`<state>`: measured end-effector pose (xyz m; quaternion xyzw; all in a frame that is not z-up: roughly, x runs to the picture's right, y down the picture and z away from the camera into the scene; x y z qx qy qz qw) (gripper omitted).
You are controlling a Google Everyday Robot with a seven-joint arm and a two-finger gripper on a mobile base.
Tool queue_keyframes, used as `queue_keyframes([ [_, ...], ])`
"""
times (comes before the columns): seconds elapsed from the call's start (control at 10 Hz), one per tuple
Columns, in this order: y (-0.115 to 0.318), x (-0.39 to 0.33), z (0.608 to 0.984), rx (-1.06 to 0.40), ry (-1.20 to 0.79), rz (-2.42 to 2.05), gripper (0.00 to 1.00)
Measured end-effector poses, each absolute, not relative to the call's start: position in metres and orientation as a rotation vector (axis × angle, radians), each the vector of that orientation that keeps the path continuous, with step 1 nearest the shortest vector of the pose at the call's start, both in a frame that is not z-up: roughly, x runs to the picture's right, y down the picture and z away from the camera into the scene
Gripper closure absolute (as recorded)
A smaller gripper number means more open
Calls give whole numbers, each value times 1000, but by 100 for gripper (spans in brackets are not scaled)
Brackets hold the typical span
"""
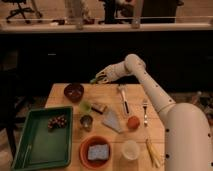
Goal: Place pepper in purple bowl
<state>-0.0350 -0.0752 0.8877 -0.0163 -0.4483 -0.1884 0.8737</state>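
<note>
Now the gripper (98,78), fingers clamped on the slender green pepper (94,79), hangs up-right of the small maroon-purple bowl (74,92); best carry it left, centre over the bowl, lower, then release.

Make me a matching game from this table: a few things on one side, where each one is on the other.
1 gripper
2 pepper
3 purple bowl
4 blue sponge

a in the orange-red bowl
b in the gripper's shut fingers
c back left of the table
d raised above the table, right of the purple bowl

Pairs: 1-d, 2-b, 3-c, 4-a
</note>
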Motion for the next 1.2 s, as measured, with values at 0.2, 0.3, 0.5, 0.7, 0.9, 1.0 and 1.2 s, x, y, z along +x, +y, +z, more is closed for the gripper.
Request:
queue_keyframes([
  [0.2, -74, -65, 890, -34, -963, -431, 100],
  [0.3, -71, -80, 890, -41, -976, -457, 100],
  [0.5, -65, -103, 891, -56, -998, -499, 100],
  [0.7, -60, -128, 890, -77, -1023, -553, 100],
  [0.9, -56, -146, 890, -94, -1039, -602, 100],
  [1.0, -54, -152, 890, -102, -1045, -620, 100],
  [1.2, -49, -165, 890, -124, -1058, -660, 100],
])
